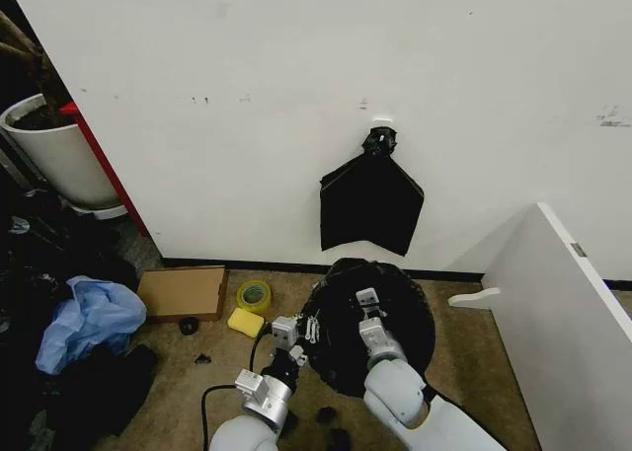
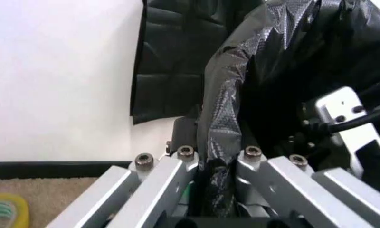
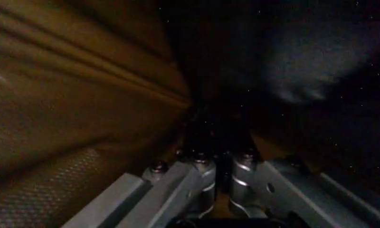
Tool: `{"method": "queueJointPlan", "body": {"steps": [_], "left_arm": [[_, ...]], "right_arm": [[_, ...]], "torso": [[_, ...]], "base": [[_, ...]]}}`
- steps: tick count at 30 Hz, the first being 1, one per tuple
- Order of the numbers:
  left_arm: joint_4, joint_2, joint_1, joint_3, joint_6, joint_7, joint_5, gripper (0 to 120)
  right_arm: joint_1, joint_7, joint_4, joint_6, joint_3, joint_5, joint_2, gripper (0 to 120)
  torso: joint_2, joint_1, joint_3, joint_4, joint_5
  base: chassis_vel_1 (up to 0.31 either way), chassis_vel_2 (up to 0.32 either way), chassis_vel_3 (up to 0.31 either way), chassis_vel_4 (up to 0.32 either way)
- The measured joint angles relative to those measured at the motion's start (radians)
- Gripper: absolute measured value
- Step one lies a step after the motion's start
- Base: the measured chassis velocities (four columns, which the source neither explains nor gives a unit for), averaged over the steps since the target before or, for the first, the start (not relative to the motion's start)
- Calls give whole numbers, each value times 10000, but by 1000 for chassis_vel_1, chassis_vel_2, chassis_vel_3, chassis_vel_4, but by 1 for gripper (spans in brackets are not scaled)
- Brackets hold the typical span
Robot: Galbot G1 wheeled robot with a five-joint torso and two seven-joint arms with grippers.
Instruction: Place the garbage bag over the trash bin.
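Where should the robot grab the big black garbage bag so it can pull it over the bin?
Probably by its loose edge, from the side. The garbage bag is thin and crinkly, and a fold of its edge stands up between the left hand's fingers, easy to pinch.

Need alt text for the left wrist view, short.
The left gripper is shut on a fold of the glossy black plastic garbage bag, which billows up in front of a white wall. A flat black bag hangs on the wall behind.

Head camera looks down from above; only the right wrist camera is inside garbage bag.
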Motion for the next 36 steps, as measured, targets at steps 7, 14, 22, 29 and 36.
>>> {"method": "queueJointPlan", "body": {"steps": [7,14,22,29,36], "left_arm": [[207,49,-180,-169,-162,3,84,4],[658,38,-378,-326,-463,26,464,4],[797,43,-537,-627,-681,198,468,4],[799,20,-499,-743,-1133,539,247,4],[922,6,-442,-876,-1799,918,153,4]], "right_arm": [[-471,-854,746,1104,107,193,-315,0],[-1599,-1341,2506,805,40,1911,-874,0],[-2052,-1257,3873,-985,203,4536,-1238,0],[-1510,-1317,3629,-1446,-15,4900,-830,0],[-608,-1001,2942,-2075,-398,4502,-450,0]], "torso": [[0,0,0,-1,-1],[0,0,0,-2,-1],[0,0,0,-2,-1],[0,0,0,-1,-1],[0,0,0,0,-1]], "base": [[0,0,0,0],[0,0,0,0],[0,0,0,0],[0,0,0,0],[0,0,0,0]]}}
